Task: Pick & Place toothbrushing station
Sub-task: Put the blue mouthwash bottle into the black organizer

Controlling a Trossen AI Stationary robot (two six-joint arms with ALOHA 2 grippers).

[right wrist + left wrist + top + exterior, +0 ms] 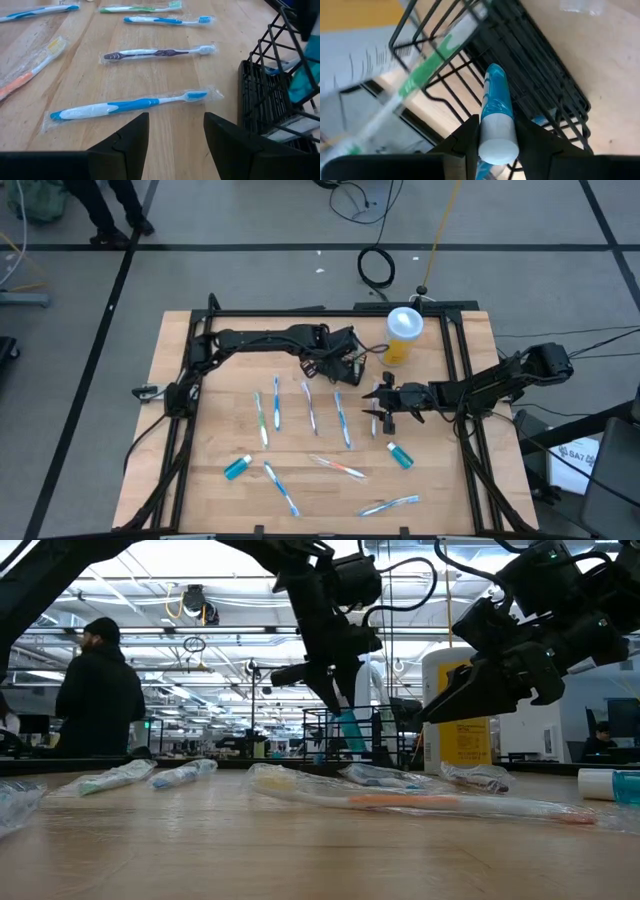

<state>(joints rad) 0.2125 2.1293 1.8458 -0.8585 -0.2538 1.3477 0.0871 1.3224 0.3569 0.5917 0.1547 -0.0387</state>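
Note:
The toothbrushing station is a small black wire basket [352, 370] on the table's far middle, also seen in the left wrist view [545, 85] and at the right wrist view's edge [265, 100]. A wrapped green toothbrush [427, 65] leans inside it against the rim. My left gripper [338, 363] [496, 127] hangs just above the basket, shut on a blue-and-white toothpaste tube [495, 105]. My right gripper [381, 408] [175, 125] stands open to the basket's right, above a wrapped blue toothbrush [130, 105] lying flat on the table, touching nothing. My left gripper pinches the tube's white end [495, 137] between its two fingers [467, 132], one on either side. The fingers slant steeply down from above. The tube is lifted clear and points away below them, its blue end [350, 730] reaching down into the basket.
A yellow cup with a white lid [403, 330] stands just behind and right of the basket. Several wrapped toothbrushes [310, 408] and two toothpaste tubes [238, 468] [400, 455] lie over the table's middle and near half. A person [100, 690] stands beyond the far edge.

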